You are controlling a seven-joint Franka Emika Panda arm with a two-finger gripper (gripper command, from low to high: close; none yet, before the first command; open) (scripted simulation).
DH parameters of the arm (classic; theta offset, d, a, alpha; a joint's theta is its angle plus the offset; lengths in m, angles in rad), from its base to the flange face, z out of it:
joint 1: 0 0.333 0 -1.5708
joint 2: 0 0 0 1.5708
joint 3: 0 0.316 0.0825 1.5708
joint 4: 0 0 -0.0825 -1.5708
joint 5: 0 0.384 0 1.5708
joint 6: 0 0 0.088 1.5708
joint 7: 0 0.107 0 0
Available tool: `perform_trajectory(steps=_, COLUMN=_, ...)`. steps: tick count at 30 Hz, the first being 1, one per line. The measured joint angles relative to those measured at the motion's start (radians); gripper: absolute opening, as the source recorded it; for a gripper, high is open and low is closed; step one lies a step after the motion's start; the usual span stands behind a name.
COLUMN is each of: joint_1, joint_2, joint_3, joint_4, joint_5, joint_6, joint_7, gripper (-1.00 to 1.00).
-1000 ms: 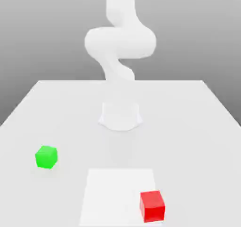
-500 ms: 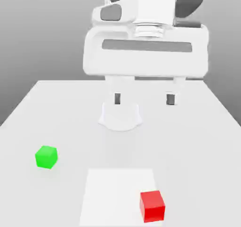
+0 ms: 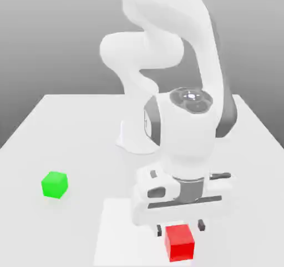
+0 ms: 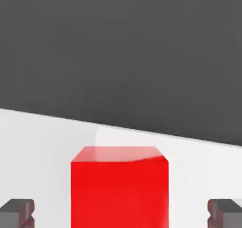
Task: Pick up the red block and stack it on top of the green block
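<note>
Risk at the approach stage. The white two-finger gripper (image 3: 180, 227) hung low in the lower centre of the exterior view, just above and behind the small matte bright red cube (image 3: 179, 242), its jaws spread wide and holding nothing. In the hand view the red cube (image 4: 120, 187) sat between the two dark fingertips (image 4: 18, 212), with clear gaps on either side. The likely failure was a fingertip landing on the cube's top face or clipping an edge if the descent drifted sideways, which would push the cube across the smooth surface or turn it out of square. A closure made too high would pinch only the upper rim, and the cube could then slip free during the carry. The small matte bright green cube (image 3: 54, 184) lay well apart at the left of the exterior view, so the transfer was judged long, and a weak grasp would have time to fail.

Surface and room. The plain white table (image 3: 72, 133) bore a slightly brighter square white patch (image 3: 119, 227) at lower centre, on whose corner the red cube stood. The background was a featureless grey gradient in the exterior view, and dark grey above the table edge in the hand view.
</note>
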Motion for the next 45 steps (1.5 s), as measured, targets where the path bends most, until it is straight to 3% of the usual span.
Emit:
perform_trajectory(steps=7, joint_1=-0.001, joint_2=0.000, joint_3=0.001, joint_4=0.000, joint_5=-0.001, joint_6=0.000, joint_7=0.001, gripper=-1.00)
perform_trajectory(steps=12, joint_1=-0.020, joint_2=-0.156, joint_3=0.023, joint_4=-0.027, joint_5=0.043, joint_6=-0.129, joint_7=-0.030, gripper=-1.00)
perform_trajectory(steps=19, joint_1=-0.204, joint_2=-0.310, joint_3=-0.131, joint_4=-0.156, joint_5=0.056, joint_6=-0.155, joint_7=0.037, gripper=-1.00)
perform_trajectory(steps=30, joint_1=-0.539, joint_2=-0.546, joint_3=-0.321, joint_4=-0.372, joint_5=-0.011, joint_6=-0.168, joint_7=0.216, gripper=-1.00)
perform_trajectory(steps=33, joint_1=-0.568, joint_2=-0.511, joint_3=-0.353, joint_4=-0.396, joint_5=0.000, joint_6=-0.109, joint_7=0.224, gripper=-1.00)
perform_trajectory(steps=37, joint_1=-0.544, joint_2=-0.371, joint_3=-0.358, joint_4=-0.394, joint_5=0.100, joint_6=0.025, joint_7=0.156, gripper=-1.00)
perform_trajectory(steps=38, joint_1=-0.552, joint_2=-0.335, joint_3=-0.339, joint_4=-0.392, joint_5=0.139, joint_6=0.058, joint_7=0.129, gripper=1.00)
perform_trajectory(steps=45, joint_1=-0.556, joint_2=-0.326, joint_3=-0.337, joint_4=-0.392, joint_5=0.146, joint_6=0.066, joint_7=0.124, gripper=1.00)
